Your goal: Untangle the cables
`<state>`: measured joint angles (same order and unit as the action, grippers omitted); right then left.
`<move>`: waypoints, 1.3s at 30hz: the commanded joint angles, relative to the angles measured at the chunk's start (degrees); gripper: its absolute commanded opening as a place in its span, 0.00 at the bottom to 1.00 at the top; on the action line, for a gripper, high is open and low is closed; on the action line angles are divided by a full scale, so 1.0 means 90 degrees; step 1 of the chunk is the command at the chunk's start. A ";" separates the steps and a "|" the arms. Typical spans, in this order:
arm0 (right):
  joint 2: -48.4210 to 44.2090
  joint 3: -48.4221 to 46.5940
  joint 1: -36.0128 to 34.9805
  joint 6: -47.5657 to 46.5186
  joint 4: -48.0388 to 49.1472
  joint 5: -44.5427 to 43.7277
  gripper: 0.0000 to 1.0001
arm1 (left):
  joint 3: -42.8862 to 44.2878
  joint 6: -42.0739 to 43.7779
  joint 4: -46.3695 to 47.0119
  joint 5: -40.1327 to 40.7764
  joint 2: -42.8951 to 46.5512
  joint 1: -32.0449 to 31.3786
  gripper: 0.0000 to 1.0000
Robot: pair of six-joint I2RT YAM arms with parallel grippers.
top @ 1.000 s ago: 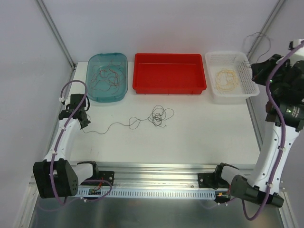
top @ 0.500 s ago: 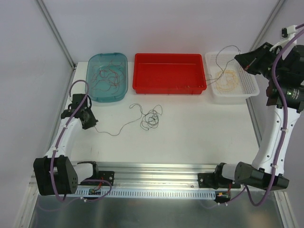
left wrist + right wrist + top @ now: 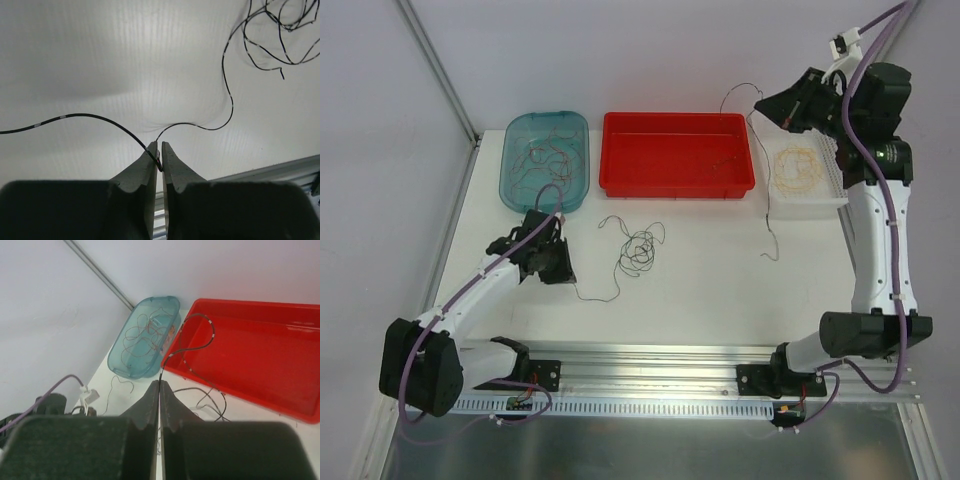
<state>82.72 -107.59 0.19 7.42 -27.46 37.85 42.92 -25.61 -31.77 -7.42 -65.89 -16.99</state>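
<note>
No text, label, brand or number can be read on the teal tray (image 3: 507, 168), red tray (image 3: 677, 187), basket (image 3: 806, 206) or table (image 3: 720, 280).

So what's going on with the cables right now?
The left gripper is down at the table, pinching one end of a dark cable that runs to a small tangle in front of the red bin. The right gripper is up high near the white basket, shut on a second cable that dangles toward the table. More cables lie in the teal bin, and a yellow coil sits in the basket.
</note>
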 commanded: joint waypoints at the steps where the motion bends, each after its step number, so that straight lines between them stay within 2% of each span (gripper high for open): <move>1: 0.0349 -0.0505 -0.0186 -0.0014 0.0766 -0.0015 0.01 | -0.0178 -0.0407 0.0345 -0.0474 0.0055 -0.0444 0.08; 7: 0.1218 -0.0975 -0.0460 0.0191 0.1439 0.0199 0.01 | -0.0383 -0.0573 0.0571 -0.0650 -0.0091 -0.0914 0.09; 17: 0.3063 -0.1551 -0.0968 0.0201 0.2484 -0.0015 0.01 | -0.0345 -0.0583 0.0668 -0.0816 -0.0159 -0.0963 0.09; 21: 0.3952 -0.1532 -0.1026 0.0143 0.2456 -0.0103 0.01 | -0.0364 -0.0544 0.0708 -0.0826 -0.0335 -0.0963 0.10; 22: 0.4176 -0.1406 -0.1027 0.0142 0.2311 -0.0123 0.05 | -0.0374 -0.0544 0.0698 -0.0836 -0.0345 -0.0963 0.09; 23: 0.4227 -0.1289 -0.1017 0.0026 0.2242 -0.0152 0.19 | -0.0393 -0.0544 0.0698 -0.0865 -0.0364 -0.0963 0.09; 26: 0.3898 -0.0508 -0.1036 -0.0247 0.1997 -0.0415 0.43 | -0.0403 -0.0544 0.0698 -0.0875 -0.0316 -0.0963 0.09; 28: 0.3429 0.0028 -0.1066 -0.0550 0.1929 -0.0620 0.50 | -0.0384 -0.0563 0.0698 -0.0826 -0.0219 -0.0963 0.10; 29: 0.2875 0.0601 -0.1085 -0.0619 0.1919 -0.0679 0.55 | -0.0374 -0.0573 0.0698 -0.0807 -0.0199 -0.0973 0.09; 34: 0.1388 0.1845 -0.1563 -0.1409 0.0994 -0.1439 0.64 | -0.0296 -0.0583 0.0698 -0.0709 -0.0169 -0.0973 0.09; 39: 0.0703 0.3171 -0.2421 -0.1332 0.0425 -0.1734 0.65 | -0.0198 -0.0602 0.0679 -0.0641 -0.0053 -0.0973 0.09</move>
<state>92.90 -84.93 -17.41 -2.11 -19.99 25.10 39.38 -30.50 -25.91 -13.43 -68.53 -25.19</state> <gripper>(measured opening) 0.647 0.094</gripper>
